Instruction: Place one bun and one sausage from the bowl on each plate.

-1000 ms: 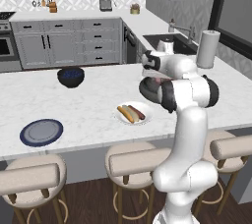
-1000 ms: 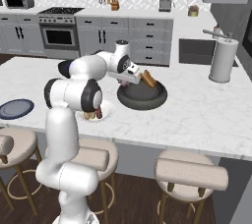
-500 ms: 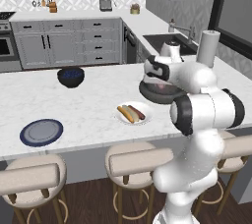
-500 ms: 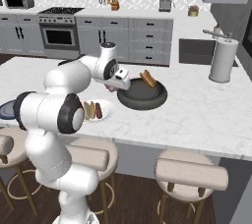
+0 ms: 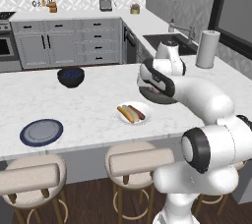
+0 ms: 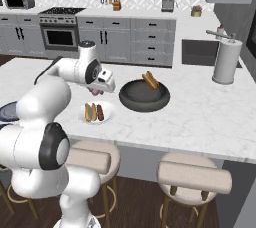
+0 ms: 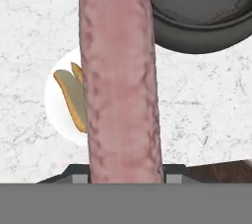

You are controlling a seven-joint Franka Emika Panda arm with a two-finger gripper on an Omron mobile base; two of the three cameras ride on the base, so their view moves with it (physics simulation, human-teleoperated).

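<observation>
Left base view: a bun (image 5: 126,114) and sausage (image 5: 137,112) are laid diagonally on the white plate (image 5: 143,119), mid-frame.

Right base view: the gripper (image 6: 95,91) is seen left of the bowl (image 6: 144,96).

Hand view: a held sausage (image 7: 120,75) is clamped, its long axis running top to bottom.

buns 2 (image 6: 88,112) (image 6: 149,79) | sausages 2 (image 7: 120,75) (image 6: 99,112) | plates 2 (image 5: 145,118) (image 5: 41,132) | bowls 2 (image 6: 144,97) (image 5: 70,76)

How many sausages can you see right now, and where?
2. One sausage lies on the white plate beside a bun; the other sausage is gripped in the hand, above the counter near that plate.
</observation>
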